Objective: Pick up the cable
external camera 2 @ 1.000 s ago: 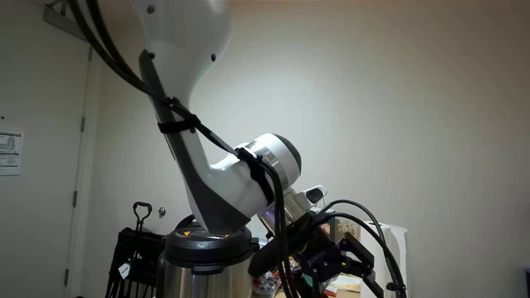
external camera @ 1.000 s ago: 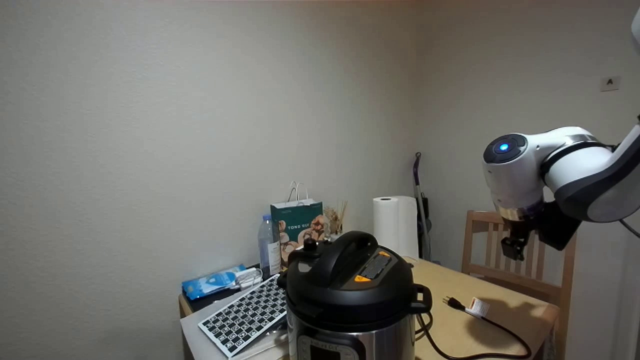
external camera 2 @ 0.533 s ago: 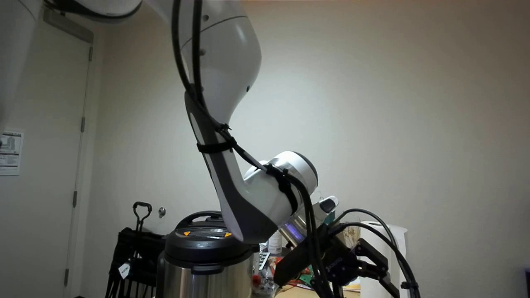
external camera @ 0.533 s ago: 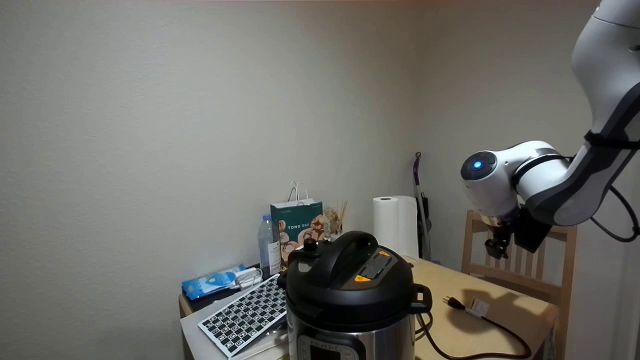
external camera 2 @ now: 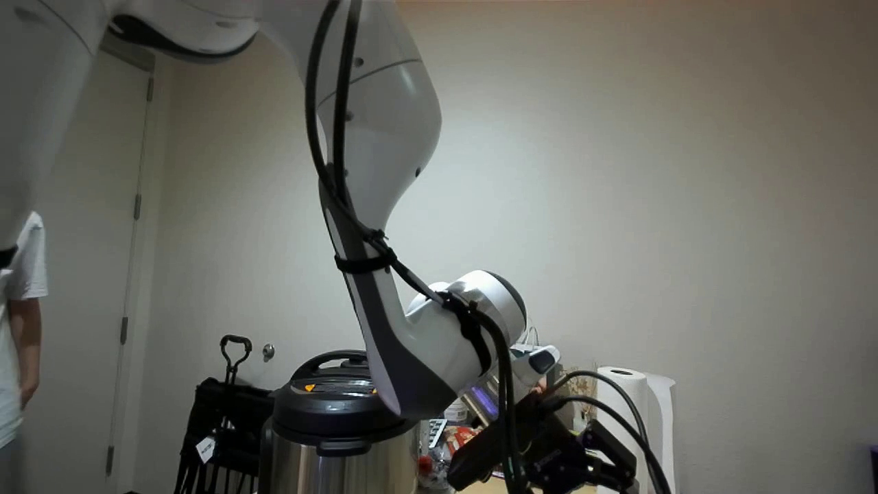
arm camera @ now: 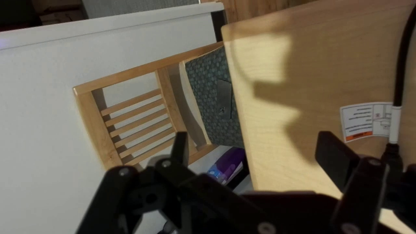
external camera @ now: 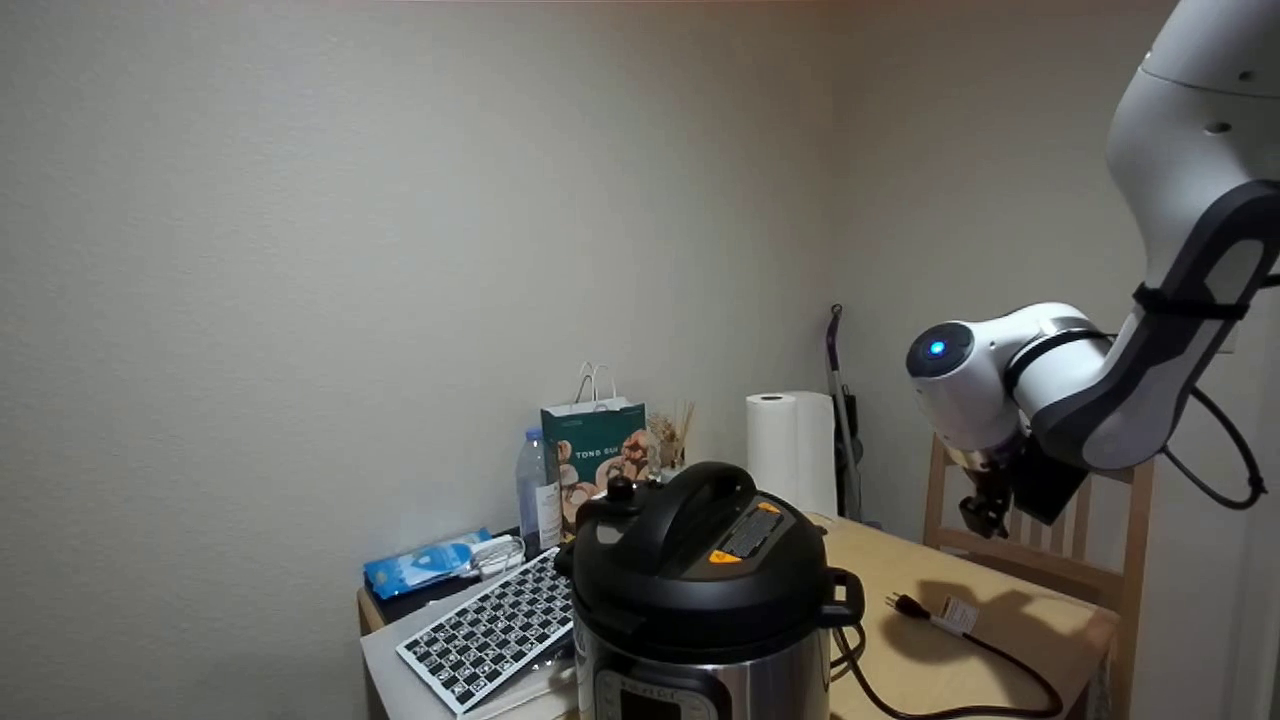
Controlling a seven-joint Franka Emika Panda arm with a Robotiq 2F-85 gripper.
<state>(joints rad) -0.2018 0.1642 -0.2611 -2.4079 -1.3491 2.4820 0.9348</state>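
Bent white arm (external camera 2: 387,158) partly in front of the pressure cooker (external camera 2: 339,425)

We see the thin black cable (arm camera: 401,68) lying slack on the table (arm camera: 269,159) in a wide bend, its pronged dark plug (external camera: 910,606) loose, a white printed label (arm camera: 360,120) fixed around it just behind the plug.

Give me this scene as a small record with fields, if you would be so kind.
Hand: open, holding nothing, raised clear of the table
Cable: black, lying on the table, not yet picked up
Plug: at the cable's free end, plugged into nothing
Label: white, printed, attached near the plug
Pressure cooker: lidded, beside the cable
Further back in an exterior view: green paper bag, bottle, paper towels
Person: partly in view, at an exterior view's edge
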